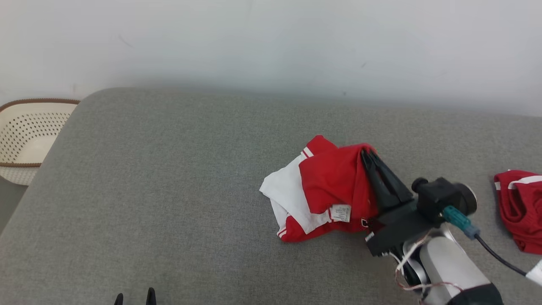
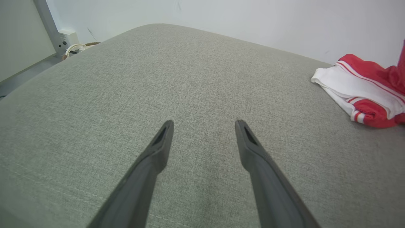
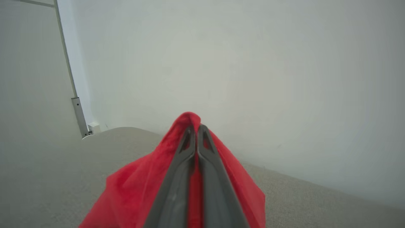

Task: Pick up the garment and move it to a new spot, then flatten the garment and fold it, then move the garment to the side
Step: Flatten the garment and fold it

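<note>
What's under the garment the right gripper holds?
The garment lies on the grey cushion, one fold pinched by the right gripper. Anything beneath the cloth is hidden.

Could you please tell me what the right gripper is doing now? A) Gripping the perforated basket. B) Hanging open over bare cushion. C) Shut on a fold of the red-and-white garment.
C: the right gripper has its fingers together, with red cloth of the garment pinched between them.

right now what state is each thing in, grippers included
garment, crumpled, one red fold pinched
right gripper, shut on the garment
left gripper, open, holding nothing
second red garment, crumpled, untouched at the right edge
basket, upright, past the left end
</note>
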{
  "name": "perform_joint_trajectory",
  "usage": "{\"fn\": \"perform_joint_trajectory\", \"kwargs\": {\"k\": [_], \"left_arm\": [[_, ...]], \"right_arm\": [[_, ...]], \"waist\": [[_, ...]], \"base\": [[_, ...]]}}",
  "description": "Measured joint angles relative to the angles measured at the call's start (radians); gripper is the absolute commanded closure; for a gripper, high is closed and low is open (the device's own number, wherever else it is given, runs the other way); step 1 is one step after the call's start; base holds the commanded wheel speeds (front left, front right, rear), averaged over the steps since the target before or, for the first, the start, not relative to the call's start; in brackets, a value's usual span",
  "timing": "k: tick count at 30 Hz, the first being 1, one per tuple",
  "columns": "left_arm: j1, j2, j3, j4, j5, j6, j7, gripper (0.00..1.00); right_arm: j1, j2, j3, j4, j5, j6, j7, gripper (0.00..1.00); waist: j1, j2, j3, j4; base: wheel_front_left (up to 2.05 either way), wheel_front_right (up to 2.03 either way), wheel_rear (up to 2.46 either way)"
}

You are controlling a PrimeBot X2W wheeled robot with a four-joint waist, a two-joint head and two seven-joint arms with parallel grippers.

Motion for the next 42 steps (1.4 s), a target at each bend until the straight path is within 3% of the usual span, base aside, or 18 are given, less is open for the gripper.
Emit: {"fn": "perform_joint_trajectory", "kwargs": {"k": [5,13,17,24,36,37,38,39,40,42], "left_arm": [[-0.011,0.000,-0.013,0.012,-0.002,-0.008,0.000,0.00],[0.002,0.000,-0.027,0.034,-0.005,-0.016,0.000,0.00],[0.003,0.000,-0.036,0.043,-0.006,-0.016,0.000,0.00],[0.005,0.000,-0.043,0.049,-0.006,-0.016,0.000,0.00],[-0.001,0.000,-0.062,0.053,-0.014,-0.015,0.000,0.00],[-0.004,0.000,-0.062,0.053,-0.014,-0.015,0.000,0.00],[-0.009,0.000,-0.063,0.053,-0.014,-0.015,0.000,0.00],[-0.016,0.000,-0.062,0.053,-0.014,-0.015,0.000,0.00],[-0.019,0.000,-0.063,0.053,-0.013,-0.015,0.000,0.00],[-0.019,0.000,-0.065,0.053,-0.012,-0.014,0.000,0.00]], "right_arm": [[-0.071,0.027,0.035,0.004,-0.003,0.000,0.000,1.00],[-0.172,0.110,0.198,0.023,0.058,0.000,0.000,1.00],[-0.213,0.149,0.212,-0.020,0.101,0.000,0.001,1.00],[-0.231,0.179,0.031,-0.093,0.129,0.000,0.000,1.00],[-0.091,0.065,-0.257,0.215,0.003,-0.001,0.000,1.00],[-0.083,0.059,-0.274,0.244,-0.004,-0.001,0.000,0.94],[-0.076,0.052,-0.285,0.272,-0.012,-0.001,0.000,0.69],[-0.070,0.048,-0.290,0.301,-0.025,-0.001,0.000,0.15],[-0.062,0.049,-0.302,0.317,-0.024,-0.001,0.000,0.00],[-0.053,0.045,-0.308,0.332,-0.038,-0.001,0.000,0.00]], "waist": [[0.0000,0.0000,-0.008,0.009],[0.0000,0.0000,-0.007,0.055],[0.0000,0.0000,-0.005,0.085],[0.0000,0.0000,0.001,0.117],[0.0001,0.0000,0.033,0.075],[0.0000,0.0000,0.035,0.068],[0.0000,0.0000,0.037,0.062],[0.0000,0.0001,0.039,0.055],[0.0001,0.0001,0.040,0.049],[0.0000,0.0000,0.042,0.037]], "base": [[0.00,0.00,0.00],[0.00,0.00,0.00],[0.00,0.00,0.00],[0.00,0.00,0.00],[0.00,0.00,0.00],[0.00,0.00,0.00],[0.00,0.00,0.00],[0.00,0.00,0.00],[0.00,0.00,0.00],[0.00,0.00,0.00]]}}
